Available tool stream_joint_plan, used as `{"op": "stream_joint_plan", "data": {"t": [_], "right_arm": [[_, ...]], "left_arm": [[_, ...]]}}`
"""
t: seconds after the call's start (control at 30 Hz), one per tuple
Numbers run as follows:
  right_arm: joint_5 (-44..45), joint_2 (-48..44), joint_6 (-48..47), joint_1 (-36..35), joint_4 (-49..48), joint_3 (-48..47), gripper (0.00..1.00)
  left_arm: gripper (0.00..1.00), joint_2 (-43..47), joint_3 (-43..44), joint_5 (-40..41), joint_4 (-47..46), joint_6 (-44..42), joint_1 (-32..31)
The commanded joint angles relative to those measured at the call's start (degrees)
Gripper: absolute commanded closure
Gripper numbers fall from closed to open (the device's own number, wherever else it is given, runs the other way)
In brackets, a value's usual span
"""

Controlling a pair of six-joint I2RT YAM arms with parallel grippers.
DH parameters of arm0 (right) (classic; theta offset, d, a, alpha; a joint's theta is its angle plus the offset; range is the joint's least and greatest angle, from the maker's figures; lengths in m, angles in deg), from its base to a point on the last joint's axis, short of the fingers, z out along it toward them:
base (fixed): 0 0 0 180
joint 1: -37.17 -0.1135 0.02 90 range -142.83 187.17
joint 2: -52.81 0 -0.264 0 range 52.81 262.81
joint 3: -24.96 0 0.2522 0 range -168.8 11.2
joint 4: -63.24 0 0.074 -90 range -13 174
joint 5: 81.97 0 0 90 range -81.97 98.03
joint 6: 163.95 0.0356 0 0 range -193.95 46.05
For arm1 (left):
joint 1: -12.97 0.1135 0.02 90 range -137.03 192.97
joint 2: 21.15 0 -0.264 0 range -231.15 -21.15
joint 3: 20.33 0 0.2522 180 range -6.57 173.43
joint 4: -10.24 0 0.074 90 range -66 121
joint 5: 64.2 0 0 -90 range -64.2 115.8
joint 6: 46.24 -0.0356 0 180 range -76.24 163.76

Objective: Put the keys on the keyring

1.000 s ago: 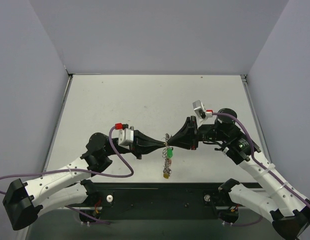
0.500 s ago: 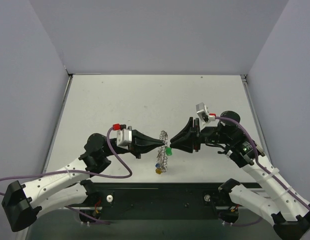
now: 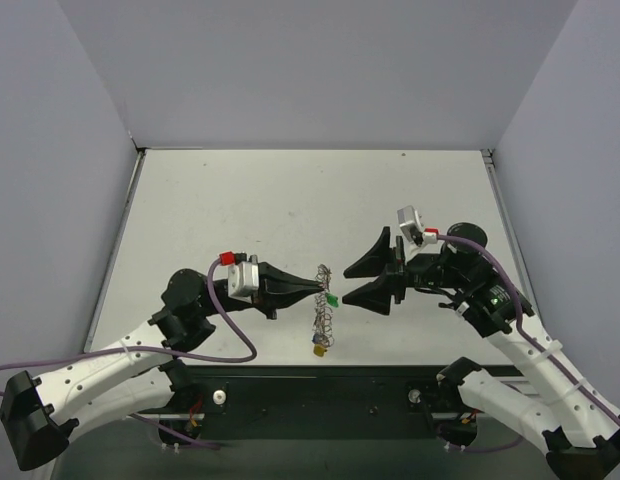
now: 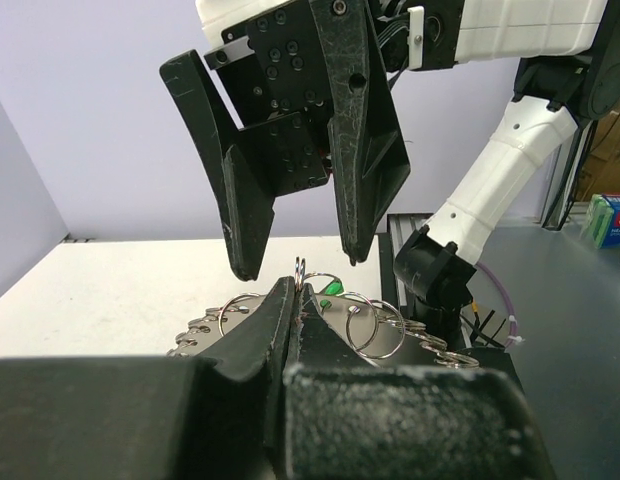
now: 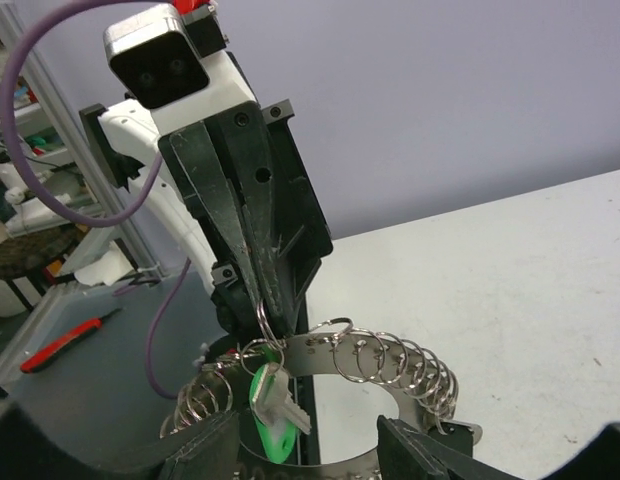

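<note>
The keyring (image 3: 323, 312) hangs in the air over the table (image 3: 240, 200), between the two arms, its small loops trailing down. A green key (image 3: 333, 299) hangs from one loop near the top, just under the left gripper (image 3: 318, 284), which is pinched fully together on the ring's upper edge. The right gripper (image 3: 362, 282) stands wide apart just beside the key, with nothing in it. The risk, I think: only fingertips hold the thin ring, so a push from the right jaws could turn it or make it slip out, and the key may swing away from a closing grasp.
</note>
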Motion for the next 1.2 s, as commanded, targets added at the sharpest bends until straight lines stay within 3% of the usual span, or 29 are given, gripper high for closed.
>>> {"op": "stream_joint_plan", "data": {"t": [0.0, 0.27, 0.83, 1.0, 1.17], "right_arm": [[-6.11, 1.11, 5.11, 0.28, -9.91, 0.0, 0.44], [-6.56, 3.83, 8.11, -1.56, -14.4, 0.36, 0.53], [0.38, 4.62, -0.86, -4.82, -1.31, -0.52, 0.57], [2.05, 5.33, -0.59, -5.08, -1.05, -1.05, 0.82], [1.97, 5.68, -0.86, -5.17, -0.61, -0.79, 0.94]], "left_arm": [[1.0, 0.27, 2.17, 0.92, -2.61, -0.44, -0.18], [1.0, -1.05, 2.34, 1.27, -3.49, 0.0, -0.18], [1.0, -1.4, 2.78, 2.32, -4.02, -0.26, -0.09], [1.0, -1.93, 3.05, 1.53, -4.19, 0.0, -0.09], [1.0, -2.02, 2.87, 1.71, -5.86, 0.62, -0.18]]}}
